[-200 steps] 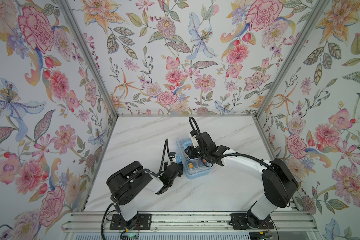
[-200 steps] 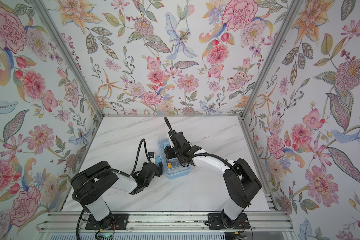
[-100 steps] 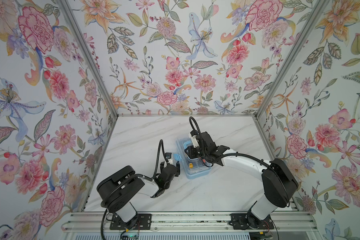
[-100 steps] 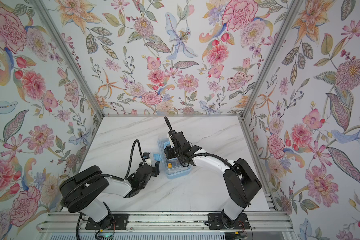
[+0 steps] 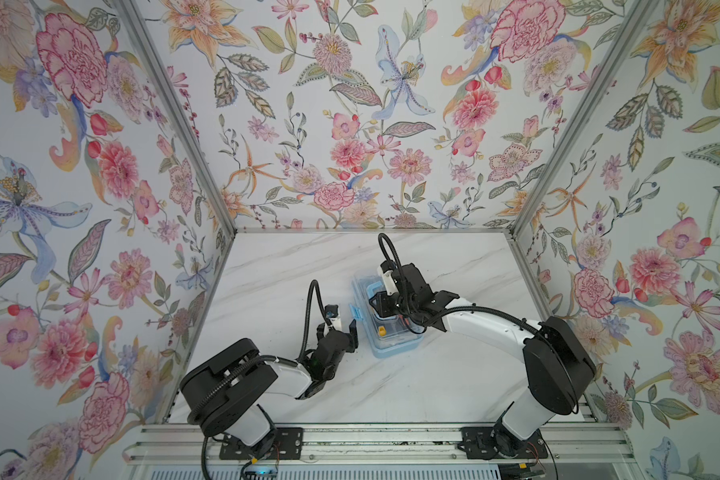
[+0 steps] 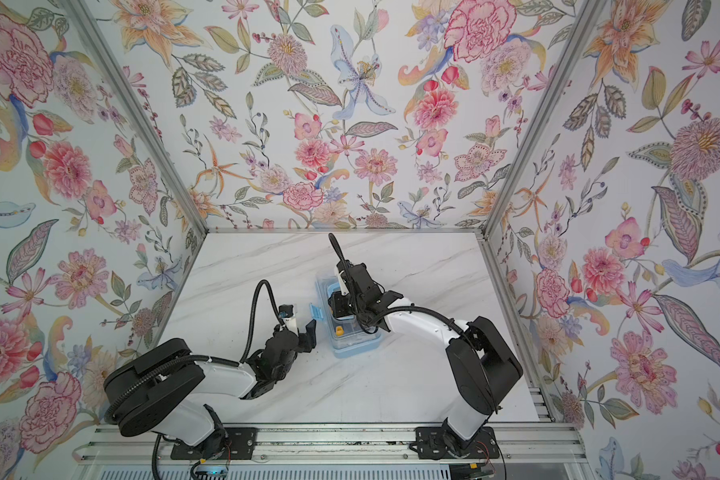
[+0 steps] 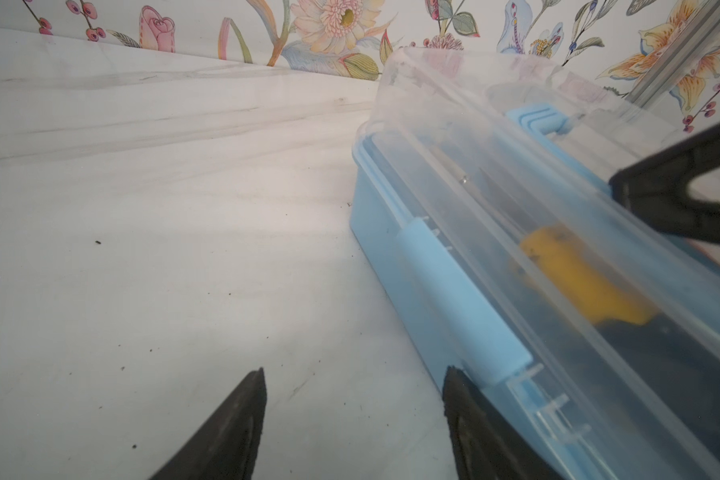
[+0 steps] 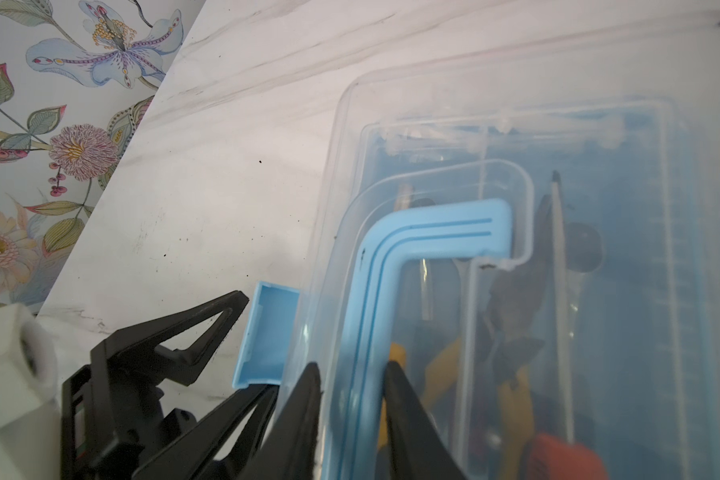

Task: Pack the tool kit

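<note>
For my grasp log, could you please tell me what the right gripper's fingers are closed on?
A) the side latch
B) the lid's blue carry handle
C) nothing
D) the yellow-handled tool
B: in the right wrist view, the fingers of the right gripper pinch the blue carry handle; the side latch lies outside them.

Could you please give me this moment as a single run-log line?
left pincer: open, by latch | right pincer: shut on handle | lid: down | latch: flipped out | tools: inside box
</note>
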Controlling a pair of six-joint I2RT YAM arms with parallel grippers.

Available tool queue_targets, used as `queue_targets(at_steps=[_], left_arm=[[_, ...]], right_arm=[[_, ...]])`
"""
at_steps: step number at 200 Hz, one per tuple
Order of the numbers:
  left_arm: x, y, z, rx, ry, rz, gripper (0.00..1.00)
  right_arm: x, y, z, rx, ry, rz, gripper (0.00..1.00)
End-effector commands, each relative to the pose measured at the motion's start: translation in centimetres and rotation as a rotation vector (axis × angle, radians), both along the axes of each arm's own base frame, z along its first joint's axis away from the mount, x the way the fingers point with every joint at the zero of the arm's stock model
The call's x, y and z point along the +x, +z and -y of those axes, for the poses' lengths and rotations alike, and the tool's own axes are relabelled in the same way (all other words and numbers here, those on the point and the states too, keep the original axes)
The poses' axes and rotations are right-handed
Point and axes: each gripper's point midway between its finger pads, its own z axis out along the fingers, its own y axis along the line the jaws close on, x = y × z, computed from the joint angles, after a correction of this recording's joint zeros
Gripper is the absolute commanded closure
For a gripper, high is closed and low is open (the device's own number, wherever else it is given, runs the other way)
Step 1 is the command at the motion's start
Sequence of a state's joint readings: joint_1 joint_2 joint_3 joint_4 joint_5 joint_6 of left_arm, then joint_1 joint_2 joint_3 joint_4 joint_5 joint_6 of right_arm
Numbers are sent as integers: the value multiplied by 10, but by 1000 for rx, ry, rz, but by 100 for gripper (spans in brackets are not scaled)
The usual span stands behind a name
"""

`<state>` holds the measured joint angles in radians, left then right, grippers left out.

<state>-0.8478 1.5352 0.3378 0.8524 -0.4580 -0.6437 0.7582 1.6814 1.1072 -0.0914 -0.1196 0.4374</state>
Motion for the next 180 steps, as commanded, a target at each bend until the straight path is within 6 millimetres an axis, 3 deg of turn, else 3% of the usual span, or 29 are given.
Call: queue_targets(at_steps=[1, 180], left_arm=[[5, 10, -7, -29, 41, 25, 29], [17, 33, 16, -288, -3, 29, 30]], right_arm=[[-81, -117, 54, -332, 49, -388, 71], [-88, -121, 50, -337, 68, -395, 72]])
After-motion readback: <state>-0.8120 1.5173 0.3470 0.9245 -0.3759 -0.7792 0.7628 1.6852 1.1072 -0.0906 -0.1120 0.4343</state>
